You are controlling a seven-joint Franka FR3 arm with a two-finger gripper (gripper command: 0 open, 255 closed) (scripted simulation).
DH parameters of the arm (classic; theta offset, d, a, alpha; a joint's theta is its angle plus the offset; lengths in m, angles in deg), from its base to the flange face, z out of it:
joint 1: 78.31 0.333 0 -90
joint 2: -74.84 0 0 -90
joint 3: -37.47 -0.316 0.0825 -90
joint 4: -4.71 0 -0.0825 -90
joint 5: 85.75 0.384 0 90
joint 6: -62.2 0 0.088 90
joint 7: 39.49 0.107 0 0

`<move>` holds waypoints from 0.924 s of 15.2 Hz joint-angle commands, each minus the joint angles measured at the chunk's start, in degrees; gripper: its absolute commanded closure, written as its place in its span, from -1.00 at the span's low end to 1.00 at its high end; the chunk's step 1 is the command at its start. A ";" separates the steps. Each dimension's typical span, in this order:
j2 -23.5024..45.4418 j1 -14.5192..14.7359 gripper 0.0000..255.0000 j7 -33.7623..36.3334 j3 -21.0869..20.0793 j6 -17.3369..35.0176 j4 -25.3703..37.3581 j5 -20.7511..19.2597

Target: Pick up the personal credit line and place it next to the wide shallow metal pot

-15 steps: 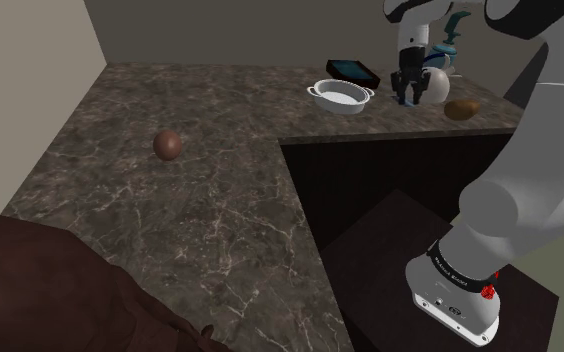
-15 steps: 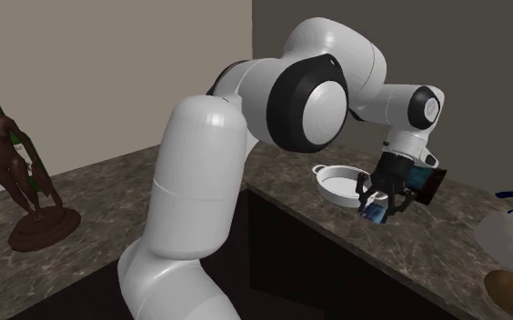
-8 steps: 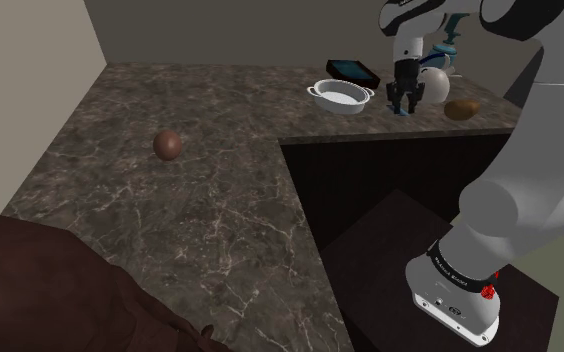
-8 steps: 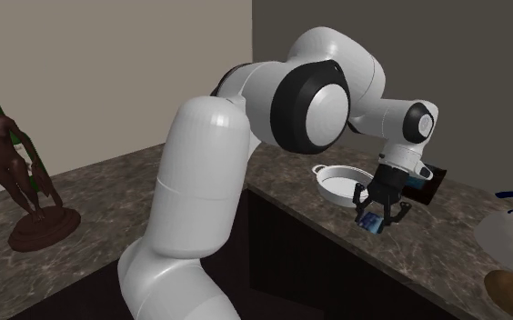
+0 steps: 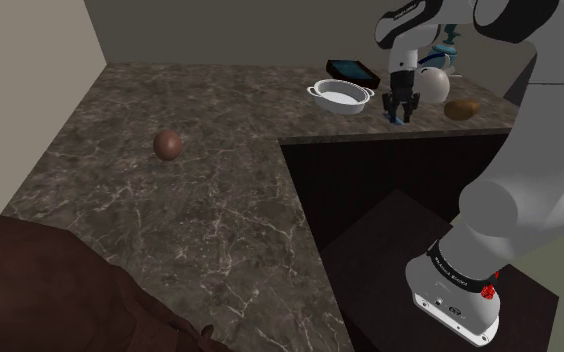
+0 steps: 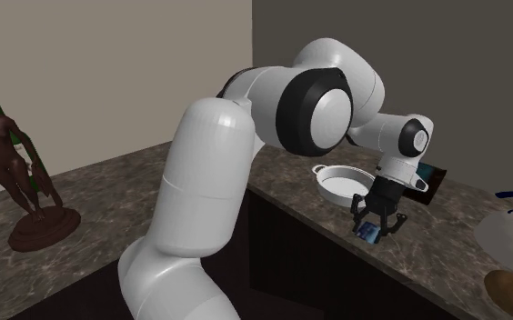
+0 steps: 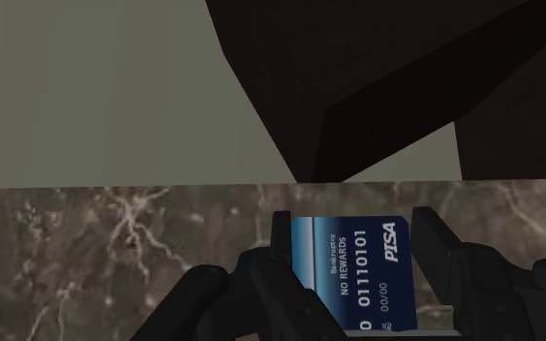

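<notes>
Card (image 7: 353,281) numerals in claw (image 7: 353,234), wrist view

The card (image 7: 353,271) hangs near the edge of the counter (image 5: 170,220), seemingly near the pot (image 5: 342,95).

In the wrist view the card (image 7: 353,266) is cut off at the frame edge, with part of its number behind my claw (image 7: 354,232). Upper right of the shoulder view, the arm (image 5: 410,22) half hides a white round thing (image 5: 438,82); I can't name it.
</notes>
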 commanded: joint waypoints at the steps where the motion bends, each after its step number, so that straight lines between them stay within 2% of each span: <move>1: 0.08 0.01 1.00 0.03 -0.02 0.19 -0.09 0.03; 6: 0.08 0.01 1.00 0.03 -0.02 0.18 -0.09 0.02; 7: 0.08 0.01 -1.00 0.03 -0.02 0.18 -0.09 0.02; 12: 0.08 0.01 -1.00 0.03 -0.02 0.18 -0.09 0.03; 14: 1.51 -0.12 -1.00 -0.18 -0.08 -3.93 5.45 0.26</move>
